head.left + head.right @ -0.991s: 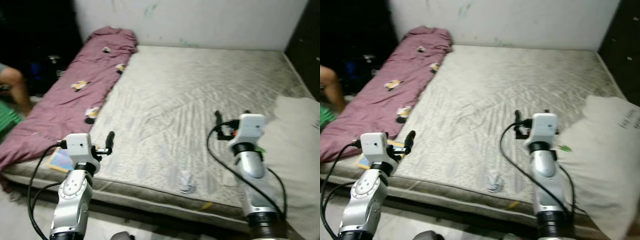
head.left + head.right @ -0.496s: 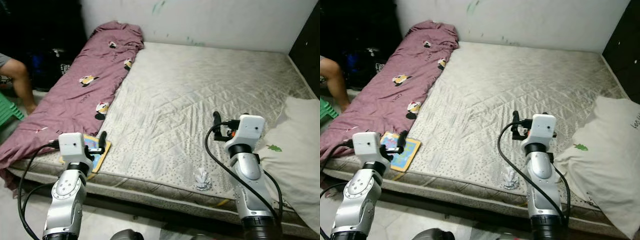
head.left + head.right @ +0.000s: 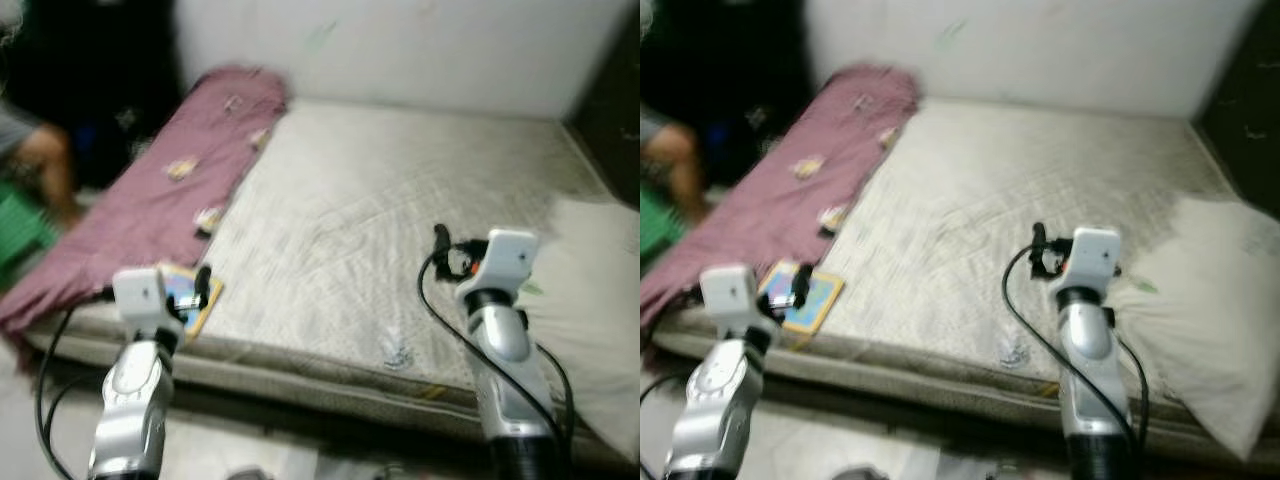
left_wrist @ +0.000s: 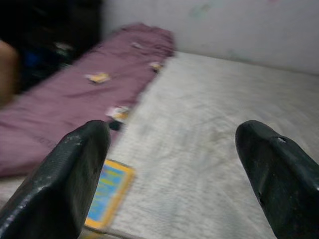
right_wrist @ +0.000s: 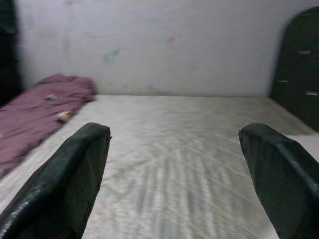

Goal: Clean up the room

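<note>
A bare grey mattress (image 3: pixel 380 200) lies before me, with a maroon blanket (image 3: pixel 170 190) bunched along its left side. A colourful book (image 3: pixel 805 297) rests on the front left corner, and a crumpled white wrapper (image 3: pixel 398 352) lies near the front edge. My left gripper (image 4: pixel 172 128) hovers open just short of the book (image 4: pixel 107 191), holding nothing. My right gripper (image 5: pixel 173 130) is open and empty, raised over the mattress's front right part, a little beyond the wrapper.
A big white pillow (image 3: pixel 590 300) lies on the mattress's right side, close to my right arm. A person's leg (image 3: pixel 40 160) and something green (image 3: pixel 20 230) are on the floor at the left. A pale wall closes the far side.
The whole picture has shifted and blurred, so the camera is moving. Both arms are moving, still raised, with fingers apart.
</note>
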Robot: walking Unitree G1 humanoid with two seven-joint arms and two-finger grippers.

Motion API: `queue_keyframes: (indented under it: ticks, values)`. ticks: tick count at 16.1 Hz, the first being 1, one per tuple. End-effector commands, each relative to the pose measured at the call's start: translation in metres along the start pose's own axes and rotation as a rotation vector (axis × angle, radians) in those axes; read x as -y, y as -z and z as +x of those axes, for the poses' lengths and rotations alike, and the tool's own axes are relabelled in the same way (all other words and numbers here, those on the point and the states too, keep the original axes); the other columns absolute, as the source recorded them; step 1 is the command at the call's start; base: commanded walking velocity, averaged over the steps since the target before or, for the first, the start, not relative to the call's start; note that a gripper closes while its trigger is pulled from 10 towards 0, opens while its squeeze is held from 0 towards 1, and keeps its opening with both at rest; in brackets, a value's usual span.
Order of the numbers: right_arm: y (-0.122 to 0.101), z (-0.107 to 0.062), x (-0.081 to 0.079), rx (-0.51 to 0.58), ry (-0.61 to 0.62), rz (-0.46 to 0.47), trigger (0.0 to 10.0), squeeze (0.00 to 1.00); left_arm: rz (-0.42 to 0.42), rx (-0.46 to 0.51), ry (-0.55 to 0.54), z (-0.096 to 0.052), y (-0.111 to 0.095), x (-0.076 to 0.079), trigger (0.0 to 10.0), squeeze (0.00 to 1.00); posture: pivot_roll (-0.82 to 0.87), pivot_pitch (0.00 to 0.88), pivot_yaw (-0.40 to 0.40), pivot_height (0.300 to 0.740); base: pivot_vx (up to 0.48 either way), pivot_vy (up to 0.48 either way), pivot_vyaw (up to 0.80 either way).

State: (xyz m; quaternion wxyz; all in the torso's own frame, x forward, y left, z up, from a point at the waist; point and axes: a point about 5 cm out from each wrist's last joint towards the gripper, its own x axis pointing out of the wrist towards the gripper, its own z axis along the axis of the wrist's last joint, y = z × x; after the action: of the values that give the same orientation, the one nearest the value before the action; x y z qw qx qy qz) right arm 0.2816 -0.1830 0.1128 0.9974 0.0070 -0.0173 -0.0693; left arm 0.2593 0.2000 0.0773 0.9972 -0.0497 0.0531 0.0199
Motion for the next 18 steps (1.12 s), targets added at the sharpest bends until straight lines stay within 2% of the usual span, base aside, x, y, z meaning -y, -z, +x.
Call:
queue_keyframes:
  ticks: [1, 4, 9, 13, 18]
  values:
    - [-0.0030, 0.0008, 0.0001, 0.006, 0.007, 0.008, 10.0, 0.00, -0.017, -0.013, 0.019, 0.0008, 0.0008, 0.0010, 10.0, 0.00, -0.05, 0.000, 0.030, 0.740, 0.000, 0.401, 0.00]
    - [-0.0041, 0.0015, -0.0015, 0.007, 0.000, 0.007, 10.0, 0.00, -0.009, 0.005, 0.026, 0.0019, -0.0019, 0.0022, 10.0, 0.00, -0.05, 0.000, 0.043, 0.740, 0.000, 0.480, 0.00]
    - [-0.0074, 0.0062, -0.0050, 0.019, -0.018, 0.002, 10.0, 0.00, 0.014, 0.029, 0.014, 0.0047, -0.0067, 0.0001, 10.0, 0.00, -0.06, 0.008, 0.042, 0.740, 0.000, 0.000, 0.00]
    - [-0.0066, 0.0068, -0.0047, 0.019, -0.018, 0.004, 10.0, 0.00, 0.010, 0.040, 0.077, 0.0033, -0.0066, 0.0036, 10.0, 0.00, -0.06, 0.003, 0.044, 0.740, 0.000, 0.000, 0.00]
    - [-0.0064, 0.0073, -0.0041, 0.020, -0.013, 0.009, 10.0, 0.00, 0.012, 0.053, 0.112, 0.0040, -0.0085, 0.0052, 10.0, 0.00, -0.06, 0.000, 0.048, 0.740, 0.277, 0.000, -0.65]
